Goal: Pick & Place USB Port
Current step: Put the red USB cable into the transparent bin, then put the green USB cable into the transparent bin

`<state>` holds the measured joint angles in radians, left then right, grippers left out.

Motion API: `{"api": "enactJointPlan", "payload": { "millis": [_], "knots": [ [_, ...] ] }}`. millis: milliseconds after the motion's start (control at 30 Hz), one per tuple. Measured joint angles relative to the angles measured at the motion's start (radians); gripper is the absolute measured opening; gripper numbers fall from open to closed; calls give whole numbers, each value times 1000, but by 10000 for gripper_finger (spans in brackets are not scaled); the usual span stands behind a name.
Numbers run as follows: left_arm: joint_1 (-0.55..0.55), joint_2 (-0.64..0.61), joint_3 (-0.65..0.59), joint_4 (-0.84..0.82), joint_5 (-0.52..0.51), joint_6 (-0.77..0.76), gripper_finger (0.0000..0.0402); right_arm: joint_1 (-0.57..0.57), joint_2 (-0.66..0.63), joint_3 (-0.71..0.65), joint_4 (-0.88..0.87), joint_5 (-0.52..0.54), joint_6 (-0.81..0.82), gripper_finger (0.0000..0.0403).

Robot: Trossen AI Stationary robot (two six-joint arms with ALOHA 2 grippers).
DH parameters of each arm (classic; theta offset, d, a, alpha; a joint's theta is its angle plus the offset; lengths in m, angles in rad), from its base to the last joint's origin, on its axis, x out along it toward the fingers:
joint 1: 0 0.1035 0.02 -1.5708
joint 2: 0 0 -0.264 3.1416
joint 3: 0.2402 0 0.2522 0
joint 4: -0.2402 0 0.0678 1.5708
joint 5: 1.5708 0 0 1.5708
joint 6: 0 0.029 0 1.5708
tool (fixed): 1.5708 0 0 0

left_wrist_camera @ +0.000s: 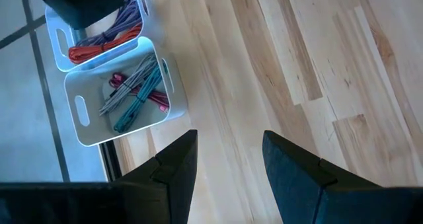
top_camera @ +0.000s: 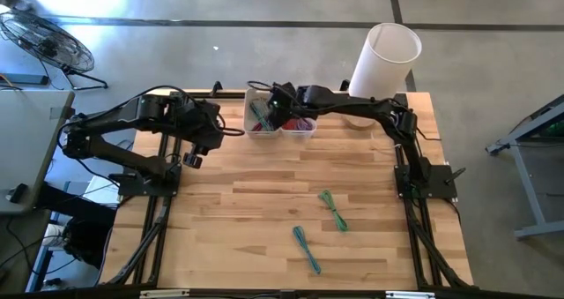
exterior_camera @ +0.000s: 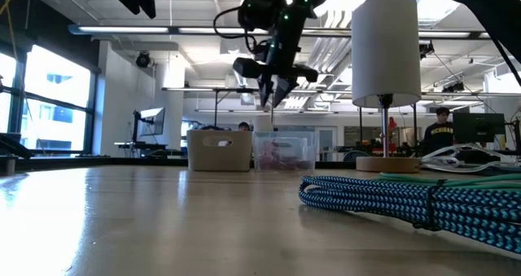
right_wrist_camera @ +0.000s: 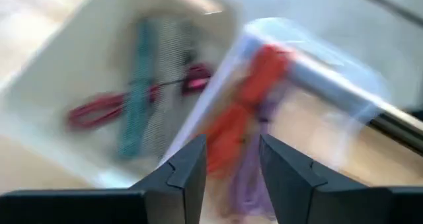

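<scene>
Two coiled cables lie flat on the wooden table: a green one [top_camera: 333, 209] and a blue one [top_camera: 307, 248], which fills the low view's foreground [exterior_camera: 391, 199]. Two small white bins stand at the far edge. One [top_camera: 262, 118] holds teal, grey and pink cables [left_wrist_camera: 129, 95]; the other [top_camera: 298, 123] holds orange and purple cables [left_wrist_camera: 99, 32]. My right gripper [top_camera: 280, 100] hangs open and empty above the bins [exterior_camera: 275, 85], its fingers over the wall between them [right_wrist_camera: 231, 164]. My left gripper [top_camera: 225, 130] [left_wrist_camera: 228, 164] is open and empty over bare table, left of the bins.
A tall white cylinder on a round base [top_camera: 385, 56] stands at the far right, close behind my right arm. One of the bins looks beige in the low view. Bare wood lies between the bins and the two cables.
</scene>
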<state>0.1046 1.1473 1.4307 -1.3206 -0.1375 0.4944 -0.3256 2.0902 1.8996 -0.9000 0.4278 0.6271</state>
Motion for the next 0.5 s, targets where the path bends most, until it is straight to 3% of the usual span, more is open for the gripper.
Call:
{"api": "enactJointPlan", "payload": {
  "millis": [267, 367, 500],
  "knots": [
    [0, 0, 0, -50, -1, 8, 165, 50, -40, 13, 161, -492, -327, 129],
    [0, 0, 0, -91, -1, 9, 165, 96, -100, 13, 127, -542, -383, 129],
    [0, 0, 0, -103, 20, 9, 165, 165, -199, 13, 24, -517, -411, 128]
  ]
}}
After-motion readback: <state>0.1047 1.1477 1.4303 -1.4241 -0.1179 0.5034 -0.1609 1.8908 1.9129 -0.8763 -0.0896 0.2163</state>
